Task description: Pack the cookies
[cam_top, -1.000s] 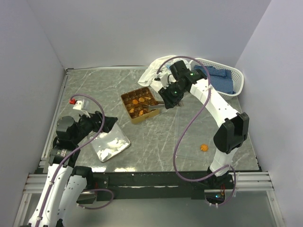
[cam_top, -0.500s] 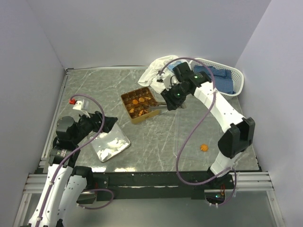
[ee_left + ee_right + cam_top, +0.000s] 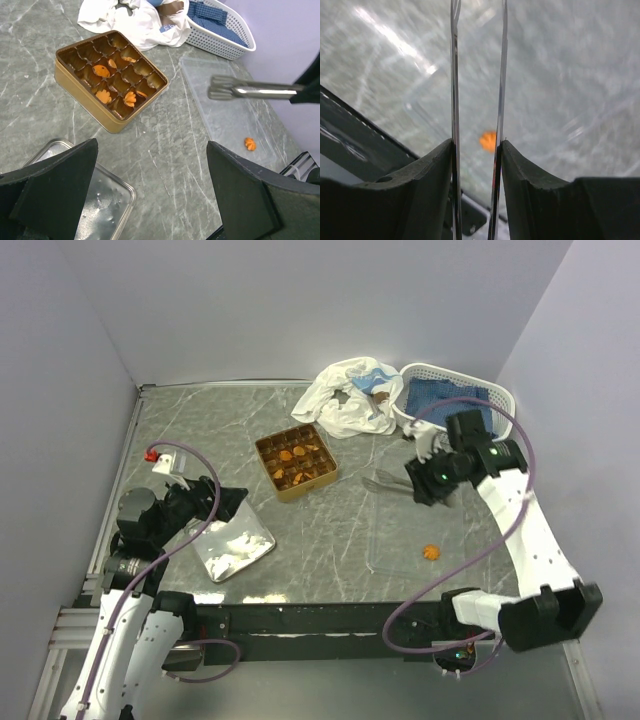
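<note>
As seen from the top external camera, small round orange-brown cookies (image 3: 290, 454) are lodged in several compartments of a square golden-brown divided tin (image 3: 312, 485) near the middle of the grey marbled bench (image 3: 200, 430). One lone cookie (image 3: 431, 552) is left on a clear flat plastic tray (image 3: 395, 535), well apart from the tin, to its right. Slim metal tongs (image 3: 385, 480) are pinched by the right jaws above the far end of that tray, tips pointed left. The left jaws are held spread by the far corner of a shallow steel pan (image 3: 262, 532) at the near left. A crumpled white cloth (image 3: 345, 400) and a white slotted basket (image 3: 500, 398) are set along the far edge.

From the left wrist, both black fingers (image 3: 55, 195) are shown wide apart with nothing between them. The tin (image 3: 85, 92), the tongs (image 3: 250, 91) and the lone cookie (image 3: 249, 144) are visible beyond.

From the right wrist, the two tong blades (image 3: 453, 75) are seen clamped between the dark fingers (image 3: 427, 185). The blades are parted, and the lone cookie (image 3: 489, 141), blurred, is framed in the gap between them.
</note>
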`<state>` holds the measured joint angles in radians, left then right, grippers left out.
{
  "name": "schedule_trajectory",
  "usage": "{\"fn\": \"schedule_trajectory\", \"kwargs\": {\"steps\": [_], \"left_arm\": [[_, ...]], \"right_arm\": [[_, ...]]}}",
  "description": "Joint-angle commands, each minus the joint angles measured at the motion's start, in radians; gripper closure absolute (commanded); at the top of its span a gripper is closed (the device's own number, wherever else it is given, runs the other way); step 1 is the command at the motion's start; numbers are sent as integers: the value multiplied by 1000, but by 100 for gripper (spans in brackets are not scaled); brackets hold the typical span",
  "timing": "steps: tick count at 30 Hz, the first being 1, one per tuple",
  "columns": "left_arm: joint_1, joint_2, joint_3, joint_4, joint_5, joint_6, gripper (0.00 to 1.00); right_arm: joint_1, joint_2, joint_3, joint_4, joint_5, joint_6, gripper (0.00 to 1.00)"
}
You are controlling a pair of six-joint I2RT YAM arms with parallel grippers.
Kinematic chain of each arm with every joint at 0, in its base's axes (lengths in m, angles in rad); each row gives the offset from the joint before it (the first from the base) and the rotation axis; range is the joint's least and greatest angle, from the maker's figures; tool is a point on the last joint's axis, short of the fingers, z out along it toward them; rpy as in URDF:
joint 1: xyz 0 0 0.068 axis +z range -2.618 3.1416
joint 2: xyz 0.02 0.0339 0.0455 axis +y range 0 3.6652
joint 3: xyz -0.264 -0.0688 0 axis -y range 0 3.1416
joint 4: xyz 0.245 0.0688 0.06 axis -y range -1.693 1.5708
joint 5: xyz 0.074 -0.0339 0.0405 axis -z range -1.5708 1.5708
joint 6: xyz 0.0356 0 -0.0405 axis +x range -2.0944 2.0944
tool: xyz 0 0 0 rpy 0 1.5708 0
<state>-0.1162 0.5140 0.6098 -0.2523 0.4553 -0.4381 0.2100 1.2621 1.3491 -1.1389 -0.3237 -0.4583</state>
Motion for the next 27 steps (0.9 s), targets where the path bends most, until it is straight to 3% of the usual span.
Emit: {"fn": "schedule_trajectory", "kwargs": {"steps": [1,5,14,27], "left_arm": [[6,-15,4,36,20,12,3],[6,-17,2,36,25,13,4],[6,-22,1,39,34,10,3],[4,-22,1,42,40,10,3]], "right_arm": [[-104,-148,-112,-113,40,-106,52],[-194,-272,-206,-199,83,-178,52],[-258,-450,-292,-306,222,-253,52],[-262,-509,-384,-311,232,-269,52]]}}
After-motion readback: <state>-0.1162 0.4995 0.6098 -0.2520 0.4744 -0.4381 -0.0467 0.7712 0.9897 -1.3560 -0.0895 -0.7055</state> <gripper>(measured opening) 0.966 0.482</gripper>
